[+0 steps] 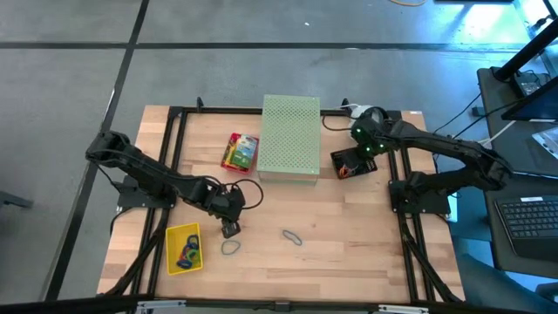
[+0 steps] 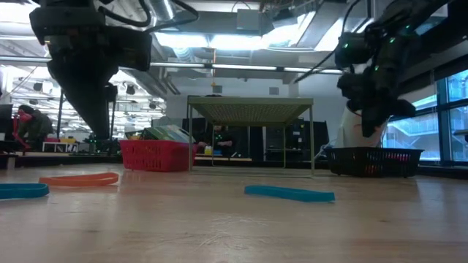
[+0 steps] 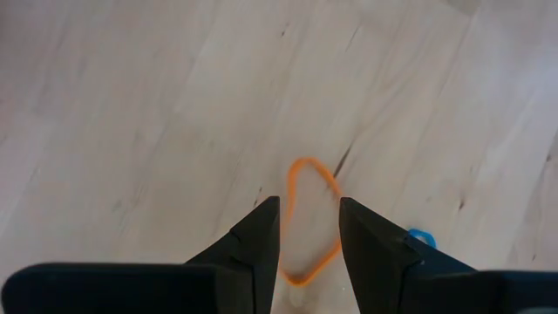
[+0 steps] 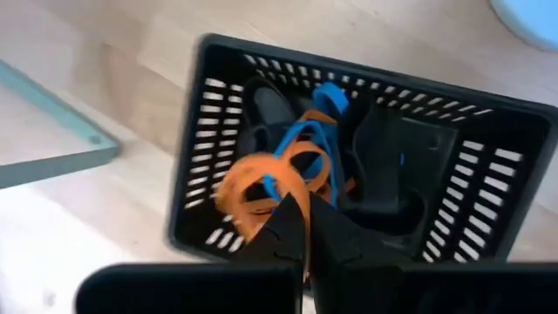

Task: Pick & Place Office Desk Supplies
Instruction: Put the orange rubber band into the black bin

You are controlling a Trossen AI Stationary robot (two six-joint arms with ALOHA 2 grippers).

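The left pincer (image 1: 230, 230) hangs low over the wooden desk (image 1: 349, 235), its two dark fingers (image 3: 253, 244) parted and empty, straddling an orange rubber band (image 3: 309, 218) that lies flat just beside the yellow tray (image 1: 183, 249). In the overhead view only a pale loop (image 1: 230, 248) shows there, between the pincer and the tray, so whether it is that same band cannot be told. A blue band (image 1: 292, 236) lies farther from the tray, toward the desk's middle, and a yellow-and-green card box (image 1: 241, 151) lies further off still, beside the pale green perforated box (image 1: 290, 138).

The thin band is the hazard: lying flush on the wood, it may slip under the fingertips if they close too high, or be nudged aside if one finger lands on the loop rather than around it. A closing grip could also flick the band away across the desk.

Well apart from the tray, at the desk's far side, the right pincer (image 4: 305, 228) sits fully closed above the black basket (image 4: 488, 209), with orange and blue bands (image 4: 292, 166) piled inside. Whether a strand is caught between its tips cannot be told; if one is, lifting away could drag it back out.
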